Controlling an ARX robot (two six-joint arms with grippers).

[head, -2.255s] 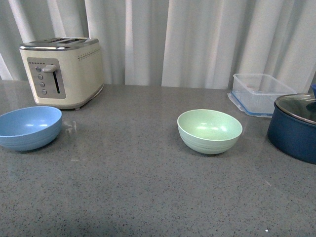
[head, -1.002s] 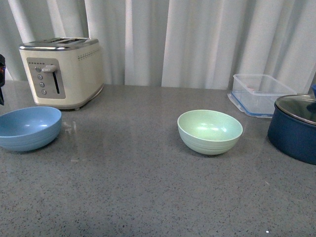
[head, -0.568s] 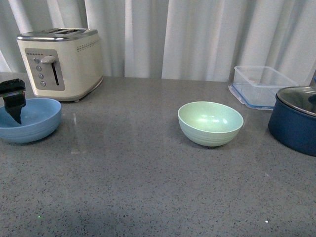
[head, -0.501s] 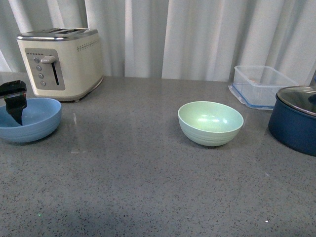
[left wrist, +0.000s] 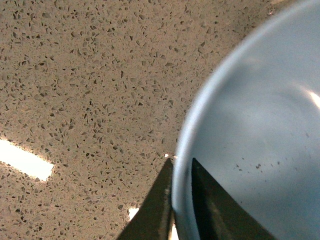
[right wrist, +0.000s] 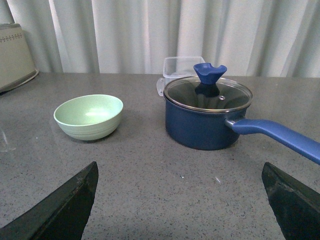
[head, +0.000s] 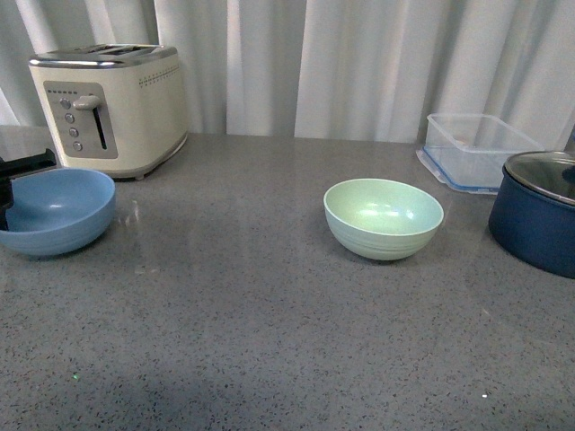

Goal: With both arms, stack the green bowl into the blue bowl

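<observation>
Counter point(head: 269, 341): one green bowl point(head: 384, 218), one blue bowl point(head: 56, 211), left hand point(left wrist: 181, 164) rim-clamped (right hand point(right wrist: 179, 170) apart)

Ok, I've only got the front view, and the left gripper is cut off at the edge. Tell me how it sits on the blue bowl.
Observer: In the left wrist view, the left gripper straddles the rim of the blue bowl, with one finger inside and one outside, both close against it.
Operator: Now give me the right gripper. I can't see it at all.
Observer: The right gripper is open wide, short of the green bowl and holding nothing.
Operator: Report anything else near it.
Observer: The navy pot has a long blue handle angled back toward that gripper.
</observation>
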